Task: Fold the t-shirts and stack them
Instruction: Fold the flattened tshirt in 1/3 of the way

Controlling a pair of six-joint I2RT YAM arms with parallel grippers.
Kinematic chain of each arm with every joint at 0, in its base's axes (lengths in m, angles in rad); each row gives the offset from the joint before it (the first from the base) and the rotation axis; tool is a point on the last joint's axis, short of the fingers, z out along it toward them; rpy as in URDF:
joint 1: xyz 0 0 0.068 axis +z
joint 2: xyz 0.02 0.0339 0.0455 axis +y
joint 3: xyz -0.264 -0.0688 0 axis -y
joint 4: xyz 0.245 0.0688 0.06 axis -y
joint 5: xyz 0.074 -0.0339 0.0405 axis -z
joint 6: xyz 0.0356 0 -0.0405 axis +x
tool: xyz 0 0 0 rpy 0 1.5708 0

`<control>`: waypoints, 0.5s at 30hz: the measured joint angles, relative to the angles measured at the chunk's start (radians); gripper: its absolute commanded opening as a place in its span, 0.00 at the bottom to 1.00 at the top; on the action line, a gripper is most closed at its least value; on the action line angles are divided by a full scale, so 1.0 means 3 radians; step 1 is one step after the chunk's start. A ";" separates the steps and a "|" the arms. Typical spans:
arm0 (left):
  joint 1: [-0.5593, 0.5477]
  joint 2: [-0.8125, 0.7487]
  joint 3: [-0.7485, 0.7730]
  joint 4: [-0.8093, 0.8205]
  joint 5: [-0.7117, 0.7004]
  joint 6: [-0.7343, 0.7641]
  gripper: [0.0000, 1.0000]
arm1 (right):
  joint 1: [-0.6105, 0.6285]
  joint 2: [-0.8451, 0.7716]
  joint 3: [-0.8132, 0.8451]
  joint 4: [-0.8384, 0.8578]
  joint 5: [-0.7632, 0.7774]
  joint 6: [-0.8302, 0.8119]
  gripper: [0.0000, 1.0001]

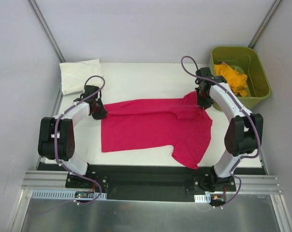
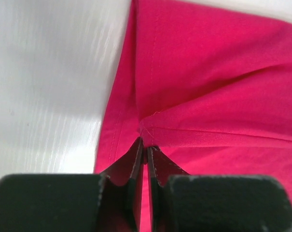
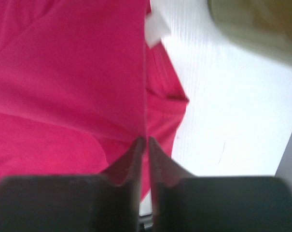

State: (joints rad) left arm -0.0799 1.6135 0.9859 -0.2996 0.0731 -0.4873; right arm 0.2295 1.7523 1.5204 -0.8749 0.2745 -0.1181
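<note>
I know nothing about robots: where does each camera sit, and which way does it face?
Top: fixed above and behind the arms, looking down on the table; both arms show, plus pink t-shirt, white t-shirt, orange t-shirt in green bin.
Left wrist: on the left arm, looking along the left tool, shut on pink cloth; only that tool shows.
Right wrist: on the right arm, looking along the right tool, shut on pink cloth; only that tool shows.
Shared: every view shows the pink t-shirt.

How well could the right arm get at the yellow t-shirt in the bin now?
Probably not yet. The right gripper is beside the green bin, whose open top leaves the yellow t-shirt exposed, but its jaws are shut on a corner of the pink t-shirt; it must let go first.
</note>
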 measured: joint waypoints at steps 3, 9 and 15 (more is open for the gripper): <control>-0.0019 -0.0128 -0.0172 -0.0015 -0.0033 -0.0001 0.61 | 0.0000 -0.0148 -0.0233 -0.0107 -0.0013 0.0111 0.44; -0.0022 -0.0552 -0.0342 -0.0102 -0.0022 -0.0148 0.99 | 0.0018 -0.0320 -0.0506 -0.0228 -0.0023 0.0220 0.99; -0.0121 -0.0989 -0.0298 -0.0118 0.0061 -0.0187 0.99 | 0.0089 -0.0633 -0.0577 -0.0038 -0.0390 0.0207 0.97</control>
State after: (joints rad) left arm -0.1162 1.3167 0.8967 -0.3351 0.0914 -0.5434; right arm 0.2562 1.5623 1.3472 -0.8864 0.1574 -0.0559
